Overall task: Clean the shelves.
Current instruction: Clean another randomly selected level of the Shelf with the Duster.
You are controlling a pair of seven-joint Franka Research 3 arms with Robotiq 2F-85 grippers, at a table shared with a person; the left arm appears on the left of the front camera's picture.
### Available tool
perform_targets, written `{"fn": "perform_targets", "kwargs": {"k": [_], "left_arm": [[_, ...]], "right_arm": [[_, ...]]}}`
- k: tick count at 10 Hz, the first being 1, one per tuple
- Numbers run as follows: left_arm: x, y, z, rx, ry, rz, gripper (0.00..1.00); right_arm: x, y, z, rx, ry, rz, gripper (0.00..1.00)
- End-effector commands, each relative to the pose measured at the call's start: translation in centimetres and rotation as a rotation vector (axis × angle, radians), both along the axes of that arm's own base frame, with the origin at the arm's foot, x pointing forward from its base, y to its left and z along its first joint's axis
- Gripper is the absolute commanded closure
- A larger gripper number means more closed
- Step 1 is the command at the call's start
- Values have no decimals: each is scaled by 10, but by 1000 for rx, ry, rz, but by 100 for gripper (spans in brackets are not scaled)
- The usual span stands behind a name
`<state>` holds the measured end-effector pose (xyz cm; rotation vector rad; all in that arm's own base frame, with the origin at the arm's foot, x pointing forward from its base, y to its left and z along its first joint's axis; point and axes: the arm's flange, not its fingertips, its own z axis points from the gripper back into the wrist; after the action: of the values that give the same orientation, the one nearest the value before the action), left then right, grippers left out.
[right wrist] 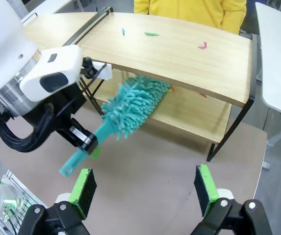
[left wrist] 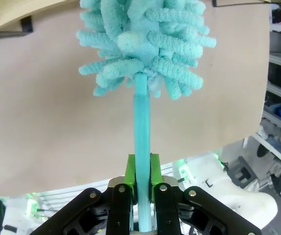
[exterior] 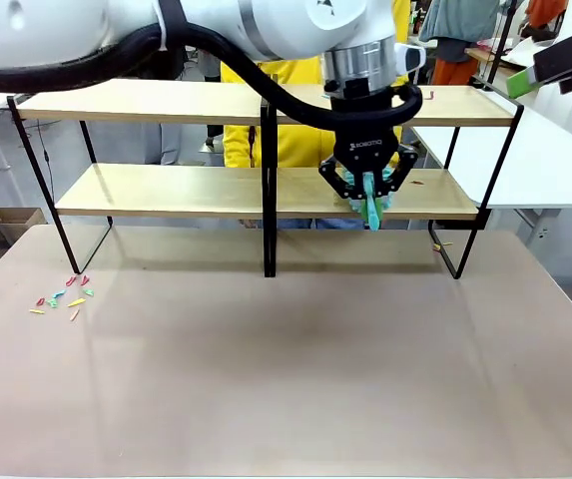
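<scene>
Grey-brown table [exterior: 286, 379] carrying the shelves [exterior: 166, 190], a person in yellow behind.
Left gripper [exterior: 368, 188], fingers clenched on the teal duster [right wrist: 130, 107], should sweep the lower board's scraps outward; right gripper [right wrist: 142, 188] hangs released above.

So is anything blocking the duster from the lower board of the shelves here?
Nothing visible does. The left tool grips the duster by its handle, and the fluffy head already reaches in over the lower board of the shelves, beneath the upper board.
</scene>
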<state>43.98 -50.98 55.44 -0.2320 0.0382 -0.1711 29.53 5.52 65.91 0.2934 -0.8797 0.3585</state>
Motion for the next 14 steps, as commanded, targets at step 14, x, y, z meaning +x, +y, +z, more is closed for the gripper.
{"fn": "perform_targets", "kwargs": {"k": [14], "left_arm": [[31,-37,2,71,-18,-247,87]], "right_arm": [[0,-1,0,7,1,2,0]]}}
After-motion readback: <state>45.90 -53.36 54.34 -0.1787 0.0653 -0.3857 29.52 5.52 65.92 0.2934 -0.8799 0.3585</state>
